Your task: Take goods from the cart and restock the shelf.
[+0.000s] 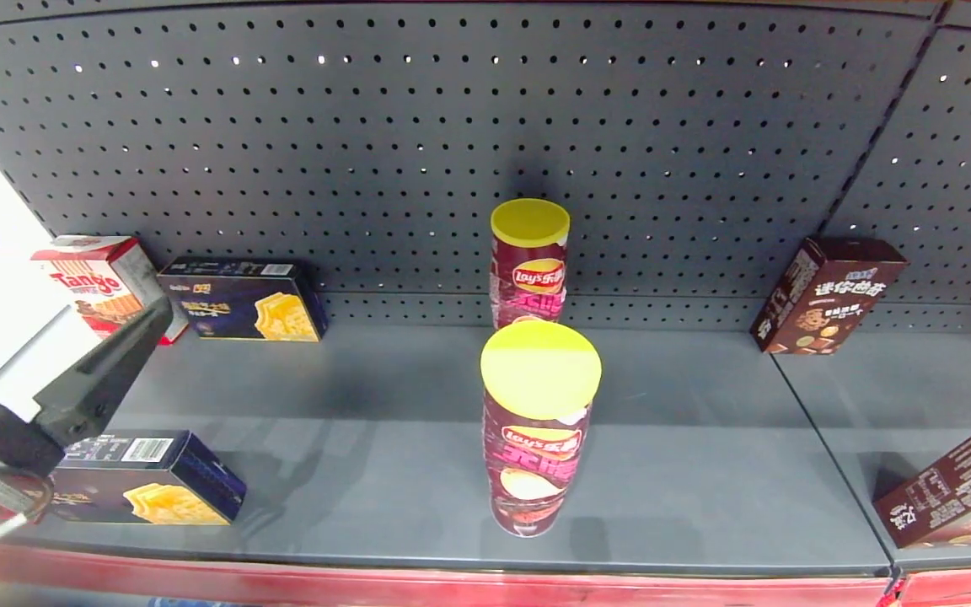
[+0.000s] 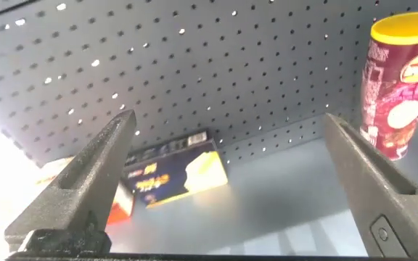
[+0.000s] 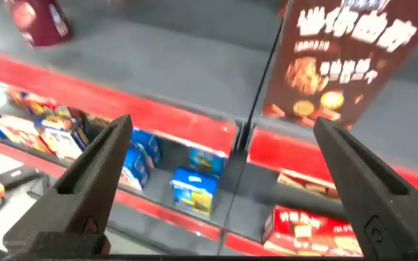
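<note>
The left gripper (image 2: 229,123), at the head view's lower left, and the right gripper (image 3: 223,125), before the shelf's (image 1: 688,438) red edge, are held wide open and empty. Two cans (image 1: 539,421) stand mid-frame; goods are best set upright beside them, clear of the boxes (image 1: 148,489).

Dark grey perforated back panel (image 1: 300,126)

On shelf (image 1: 705,438) — front can (image 1: 539,438) directly before rear can (image 1: 528,261).
</note>
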{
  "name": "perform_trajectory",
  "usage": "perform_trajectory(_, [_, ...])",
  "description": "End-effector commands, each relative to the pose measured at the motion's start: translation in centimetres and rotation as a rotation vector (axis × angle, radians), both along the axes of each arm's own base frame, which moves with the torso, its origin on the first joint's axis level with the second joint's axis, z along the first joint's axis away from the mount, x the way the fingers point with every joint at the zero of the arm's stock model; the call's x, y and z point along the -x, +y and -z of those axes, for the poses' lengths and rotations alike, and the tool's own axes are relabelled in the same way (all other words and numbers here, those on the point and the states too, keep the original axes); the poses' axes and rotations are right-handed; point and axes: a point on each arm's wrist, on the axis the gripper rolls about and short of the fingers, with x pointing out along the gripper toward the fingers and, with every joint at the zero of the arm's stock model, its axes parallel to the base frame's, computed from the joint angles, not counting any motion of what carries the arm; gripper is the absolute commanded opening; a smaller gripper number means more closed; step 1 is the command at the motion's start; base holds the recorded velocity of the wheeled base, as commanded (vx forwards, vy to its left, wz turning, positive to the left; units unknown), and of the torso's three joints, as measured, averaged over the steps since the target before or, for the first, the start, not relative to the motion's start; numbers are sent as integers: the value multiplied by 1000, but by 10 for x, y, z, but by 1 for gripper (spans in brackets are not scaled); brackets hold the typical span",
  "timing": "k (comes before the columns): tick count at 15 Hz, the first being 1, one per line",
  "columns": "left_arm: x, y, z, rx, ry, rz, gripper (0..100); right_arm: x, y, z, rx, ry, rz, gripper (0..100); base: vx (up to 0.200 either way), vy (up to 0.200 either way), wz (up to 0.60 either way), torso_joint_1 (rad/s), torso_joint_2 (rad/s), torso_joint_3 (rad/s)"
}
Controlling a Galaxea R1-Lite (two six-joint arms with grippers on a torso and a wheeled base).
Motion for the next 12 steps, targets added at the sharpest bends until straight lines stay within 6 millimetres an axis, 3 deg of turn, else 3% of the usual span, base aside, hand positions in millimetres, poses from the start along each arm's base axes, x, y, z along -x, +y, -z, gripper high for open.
perform_trajectory(1, [27, 12, 15, 7, -15, -2, 100, -3, 3, 1, 19, 46, 83, 100, 0, 0, 0, 0, 0, 0])
perform_trajectory(6, [52, 23, 34, -49, 107, 7, 100, -5, 11, 0, 6, 94, 436, 100, 0, 0, 0, 0, 0, 0])
perform_trajectory(12, [53, 24, 37, -50, 121, 4, 100, 0, 11, 5, -85, -47, 412, 100, 0, 0, 0, 0, 0, 0])
